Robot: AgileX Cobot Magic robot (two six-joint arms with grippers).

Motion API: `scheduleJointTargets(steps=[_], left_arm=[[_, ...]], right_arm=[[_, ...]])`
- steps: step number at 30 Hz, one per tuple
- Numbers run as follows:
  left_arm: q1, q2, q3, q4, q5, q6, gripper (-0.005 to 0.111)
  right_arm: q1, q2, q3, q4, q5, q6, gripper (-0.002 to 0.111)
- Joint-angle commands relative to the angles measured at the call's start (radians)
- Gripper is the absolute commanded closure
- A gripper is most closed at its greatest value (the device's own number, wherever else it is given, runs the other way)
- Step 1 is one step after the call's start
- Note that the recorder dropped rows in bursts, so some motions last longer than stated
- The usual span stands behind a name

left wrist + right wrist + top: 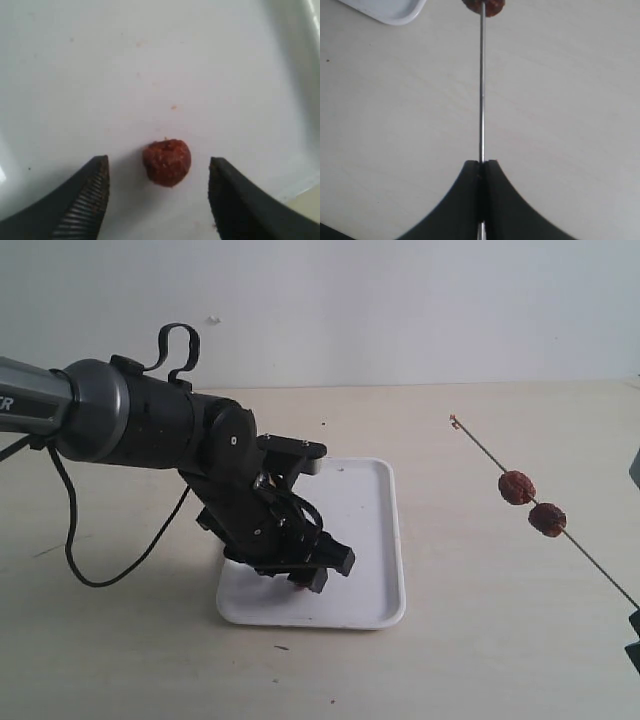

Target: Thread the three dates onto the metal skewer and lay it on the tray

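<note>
Progress: two of the three fruits are threaded. The upper date (517,487) and the lower date (548,520) sit close together with a short gap between them, partway along the skewer (481,90)
Left to do: grasp the loose date (167,162), push it onto the rod, then lay the loaded skewer on the tray (372,540). I judge the job a little past halfway
Loose date: lies on the tray floor, towards the tray's near edge in the exterior view, right between the fingers of the left tool and touched by neither
Left tool (325,570): spread wide and set low over the tray, holding nothing. Its fingers are black with ribbed inner pads
Right tool (481,164): pinched tight on the skewer's lower end, holding it in the air above the bench (470,640), to the right of the tray, with the far tip free
Skewer: very thin, straight, shiny grey metal. There is a small kink or loop at the far tip, too small to read
Dates: small rounded lumps, wrinkled and reddish-brown, with dull skin. The loose one shows a rough, pitted face to the wrist camera
Tray: smooth white plastic, rectangular with rounded corners and a low raised rim, with a few faint reddish specks on its floor
Bench: pale beige, matt and flat, with a faint grain
</note>
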Motion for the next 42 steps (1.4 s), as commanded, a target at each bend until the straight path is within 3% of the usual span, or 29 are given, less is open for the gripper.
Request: scheduleJointTargets(steps=[1, 27, 35, 42], left_arm=[[-0.003, -0.004, -0.037, 0.013, 0.011, -0.031, 0.049], [-0.003, 0.092, -0.103, 0.048, 0.099, -0.060, 0.049], [-0.003, 0.097, -0.103, 0.046, 0.107, -0.055, 0.066], [-0.003, 0.097, -0.103, 0.046, 0.116, -0.031, 0.066]], right_arm=[[-0.005, -0.008, 0.005, 0.001, -0.008, -0.009, 0.108], [-0.005, -0.008, 0.005, 0.006, -0.008, -0.009, 0.108], [-0.005, -0.008, 0.005, 0.006, -0.008, -0.009, 0.108], [-0.005, -0.008, 0.005, 0.006, -0.008, -0.009, 0.108]])
